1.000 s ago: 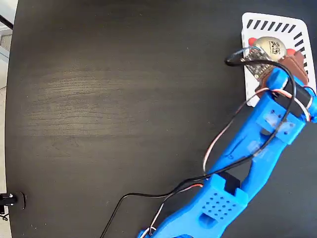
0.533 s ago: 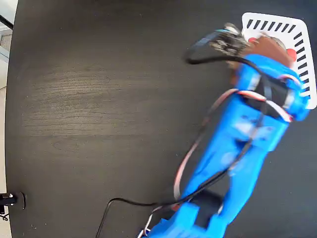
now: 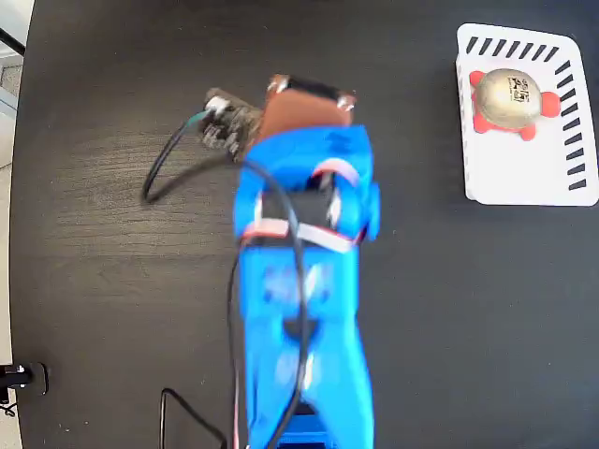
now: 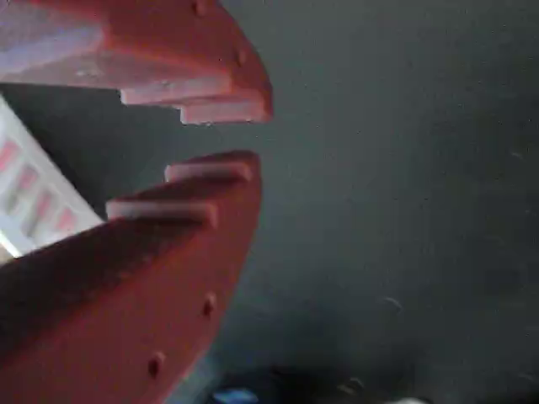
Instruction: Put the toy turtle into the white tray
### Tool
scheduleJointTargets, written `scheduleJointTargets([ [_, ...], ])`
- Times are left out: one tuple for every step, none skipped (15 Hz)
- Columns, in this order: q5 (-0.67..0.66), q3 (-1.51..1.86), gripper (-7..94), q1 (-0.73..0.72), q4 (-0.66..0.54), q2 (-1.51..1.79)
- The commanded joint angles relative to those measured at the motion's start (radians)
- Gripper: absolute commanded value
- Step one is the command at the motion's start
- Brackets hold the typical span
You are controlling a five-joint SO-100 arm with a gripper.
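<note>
From above, a dark, wood-grained bench (image 3: 112, 187) fills the fixed view. My blue arm (image 3: 299, 309) rises from the bench's near edge up the middle of the picture. It ends in my brown-red gripper (image 3: 309, 98), which sits over bare bench, nearer the far edge than the near one. A black cable (image 3: 173, 164) loops off to the left of it.

In the wrist view, my gripper (image 4: 244, 135) shows two red fingers (image 4: 168, 252) with stepped tips. A narrow gap parts them and nothing lies between them; I hold nothing. Dark bench surface lies beyond them.

The white tray (image 3: 524, 178) sits in the far right corner of the bench, with dark slanted slots along its far and right edges. The toy turtle (image 3: 510, 98) lies inside it at the far end, its shiny beige shell with a dark mark facing up and its coral-red legs showing around it. The tray is well apart from my gripper.
</note>
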Motion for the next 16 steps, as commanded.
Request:
scheduleJointTargets([
  [-0.017,0.331,0,-0.091,-0.175,0.218],
  [-0.031,0.436,0,-0.126,-0.219,0.276],
  [-0.052,0.526,0,-0.150,-0.262,0.337],
  [-0.057,0.583,0,-0.161,-0.278,0.383],
  [-0.058,0.627,0,-0.167,-0.282,0.426],
  [-0.064,0.673,0,-0.172,-0.282,0.476],
  [-0.069,0.715,0,-0.176,-0.282,0.517],
  [-0.083,0.767,0,-0.178,-0.281,0.563],
  [-0.098,0.828,0,-0.179,-0.279,0.621],
  [-0.117,0.891,0,-0.178,-0.276,0.696],
  [-0.135,0.951,0,-0.167,-0.259,0.782],
  [-0.153,1.002,0,-0.155,-0.235,0.877],
  [-0.178,1.054,0,-0.140,-0.212,0.977],
  [-0.190,1.101,0,-0.130,-0.187,1.069],
  [-0.186,1.140,0,-0.126,-0.147,1.154],
  [-0.176,1.177,0,-0.126,-0.114,1.229],
])
